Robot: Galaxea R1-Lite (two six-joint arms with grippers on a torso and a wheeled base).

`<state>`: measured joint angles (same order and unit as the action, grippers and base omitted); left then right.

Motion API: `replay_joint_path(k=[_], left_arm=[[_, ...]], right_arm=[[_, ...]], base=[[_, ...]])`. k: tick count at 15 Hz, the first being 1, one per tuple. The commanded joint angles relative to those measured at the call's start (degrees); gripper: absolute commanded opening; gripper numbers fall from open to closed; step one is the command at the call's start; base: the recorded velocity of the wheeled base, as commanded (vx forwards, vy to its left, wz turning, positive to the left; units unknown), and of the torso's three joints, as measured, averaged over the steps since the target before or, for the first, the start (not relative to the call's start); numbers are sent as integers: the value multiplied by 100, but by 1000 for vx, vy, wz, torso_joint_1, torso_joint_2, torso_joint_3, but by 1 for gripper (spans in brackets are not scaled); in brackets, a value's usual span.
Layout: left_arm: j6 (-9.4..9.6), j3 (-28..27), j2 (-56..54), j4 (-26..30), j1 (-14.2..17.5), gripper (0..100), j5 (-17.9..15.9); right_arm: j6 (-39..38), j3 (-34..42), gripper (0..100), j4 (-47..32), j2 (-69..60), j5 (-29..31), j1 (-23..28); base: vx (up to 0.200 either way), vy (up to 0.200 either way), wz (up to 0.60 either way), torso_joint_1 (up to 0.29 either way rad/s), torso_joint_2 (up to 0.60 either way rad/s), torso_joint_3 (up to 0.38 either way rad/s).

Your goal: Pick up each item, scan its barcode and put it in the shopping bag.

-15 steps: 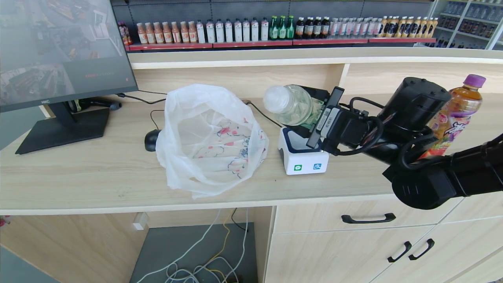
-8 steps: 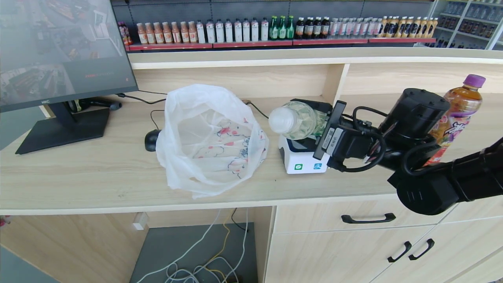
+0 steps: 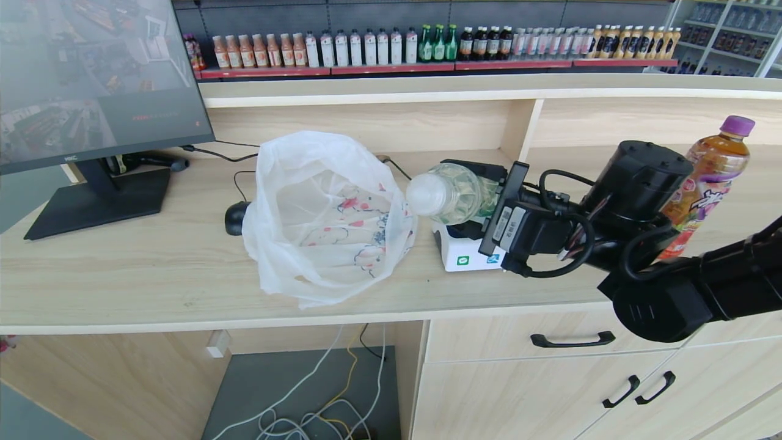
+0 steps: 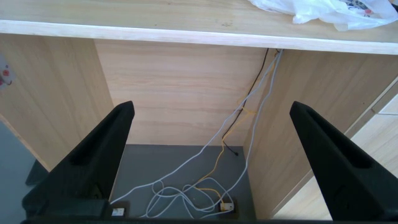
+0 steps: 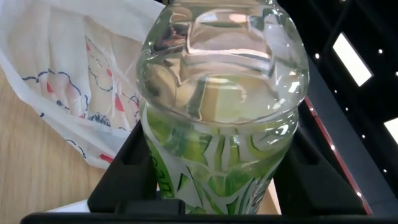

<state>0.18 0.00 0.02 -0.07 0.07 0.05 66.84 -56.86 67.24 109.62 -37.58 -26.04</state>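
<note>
The wooden counter (image 3: 153, 269) runs across the head view, with a monitor (image 3: 91, 73) on its stand at the far left and a wall shelf of drinks (image 3: 440, 44) behind. A white plastic bag (image 3: 324, 214) with a red and blue print sits open near the middle of the counter, its mouth upward. Just right of it is the white scanner (image 3: 464, 253), partly covered by the right arm's wrist. A juice bottle (image 3: 708, 177) with a purple cap stands upright at the far right, behind that arm and half hidden by it. A black mouse (image 3: 235, 218) lies against the bag's left side. The right gripper (image 5: 221, 171) is clamped on a clear bottle (image 3: 455, 192) with a green label, one finger on each side of its body; the bottle lies level above the scanner, its cap end at the bag's right edge. The left gripper (image 4: 211, 109) hangs above counter height, fingers spread wide and holding nothing, facing the bay with loose cables (image 4: 199, 186).
</note>
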Motion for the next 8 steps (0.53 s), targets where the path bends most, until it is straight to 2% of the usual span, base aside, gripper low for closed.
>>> replay_joint_path(k=[1, 8], left_arm=[[-1, 0, -2, -1, 1, 100, -5], [-1, 0, -2, -1, 1, 100, 4]], right_arm=[[4, -1, 0, 8, -28, -12, -33], [4, -1, 0, 8, -46, -12, -33]], base=[[0, 0, 0, 0, 0, 0], [0, 0, 0, 0, 0, 0]])
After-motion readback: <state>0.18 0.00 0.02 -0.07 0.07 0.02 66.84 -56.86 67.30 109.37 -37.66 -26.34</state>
